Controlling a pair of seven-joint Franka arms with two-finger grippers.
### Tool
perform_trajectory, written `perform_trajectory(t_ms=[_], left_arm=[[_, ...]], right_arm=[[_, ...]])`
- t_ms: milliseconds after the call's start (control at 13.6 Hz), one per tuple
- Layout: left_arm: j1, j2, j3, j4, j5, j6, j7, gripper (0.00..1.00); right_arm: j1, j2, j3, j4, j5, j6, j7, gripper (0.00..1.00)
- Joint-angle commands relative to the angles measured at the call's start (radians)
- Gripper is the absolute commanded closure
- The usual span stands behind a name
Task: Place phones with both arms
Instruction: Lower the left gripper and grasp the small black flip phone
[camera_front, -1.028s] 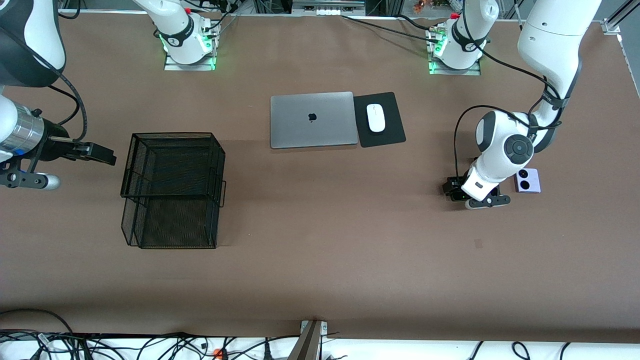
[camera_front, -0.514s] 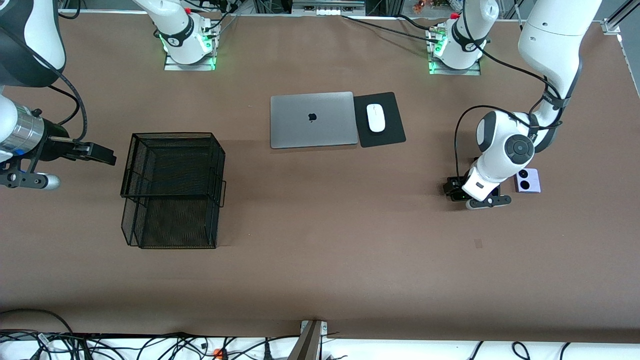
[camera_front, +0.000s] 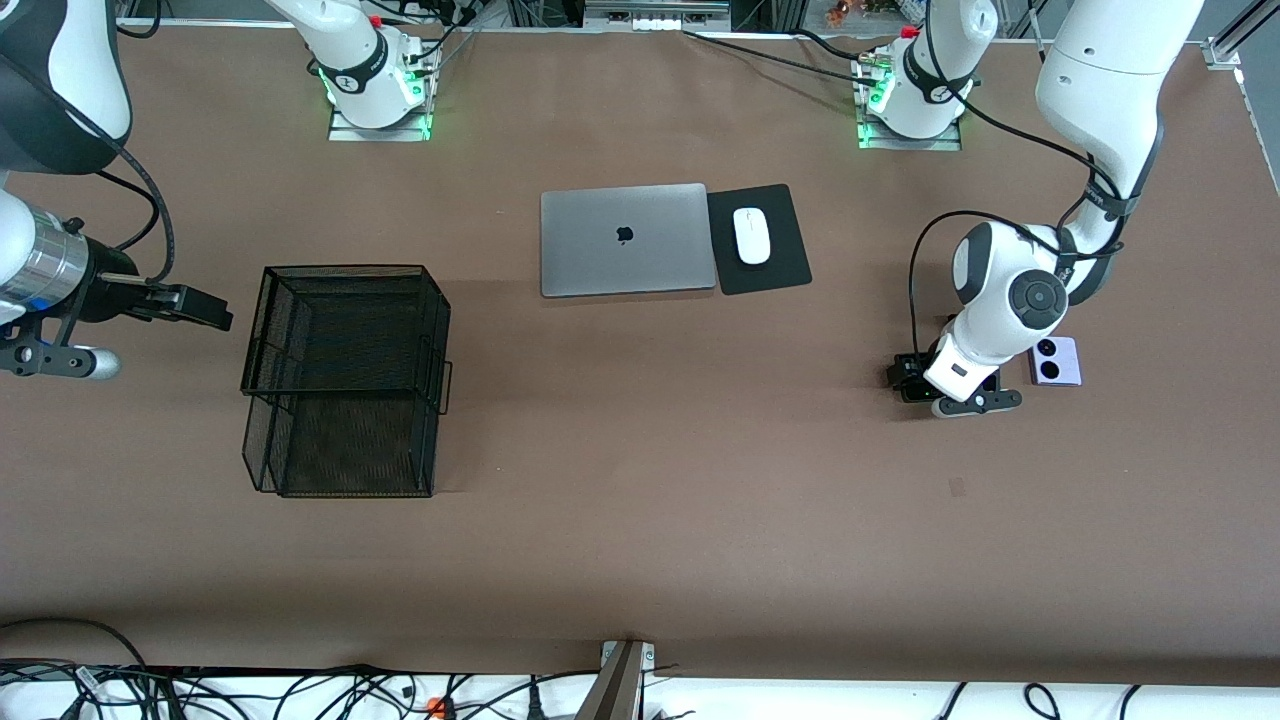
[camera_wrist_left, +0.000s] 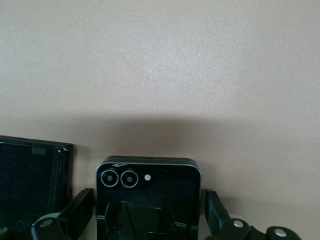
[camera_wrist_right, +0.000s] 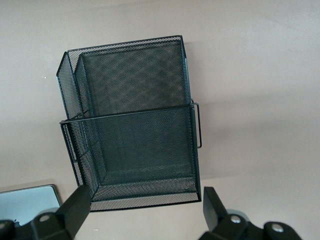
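Toward my left arm's desk end, left gripper (camera_wrist_left: 145, 220) spread astride black flip phone (camera_wrist_left: 148, 197); right gripper (camera_wrist_right: 142, 210) spread, idle above mesh basket (camera_wrist_right: 135, 125).

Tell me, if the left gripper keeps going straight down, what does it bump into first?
The left gripper is open, pointing down over the black flip phone, one finger on each side. It would probably meet that phone first, or the table right beside it.

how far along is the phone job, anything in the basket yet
Nothing done: the mesh basket looks empty. In hand: the left gripper, open, straddles the black flip phone on the table. Left: that phone, the slab phone beside it, the lavender phone. The right gripper waits open near the basket.
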Motion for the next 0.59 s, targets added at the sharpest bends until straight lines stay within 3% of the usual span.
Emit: perform_trajectory(t_ms=[0, 73, 367, 514], left_arm=[[0.000, -0.004, -0.001, -0.005, -0.005, 0.007, 0.015, 0.00], [0.000, -0.003, -0.001, -0.004, -0.005, 0.006, 0.010, 0.03], [0.000, 0.000, -0.001, -0.002, -0.005, 0.001, -0.004, 0.75], [0.000, 0.000, -0.001, -0.001, -0.005, -0.002, -0.019, 0.97]], right_arm=[[0.002, -0.003, 0.001, 0.009, -0.013, -0.014, 0.005, 0.00], [0.002, -0.003, 0.001, 0.011, -0.013, -0.014, 0.005, 0.00], [0.002, -0.003, 0.001, 0.009, -0.013, -0.014, 0.005, 0.00], [0.002, -0.003, 0.001, 0.011, -0.013, -0.014, 0.005, 0.00]])
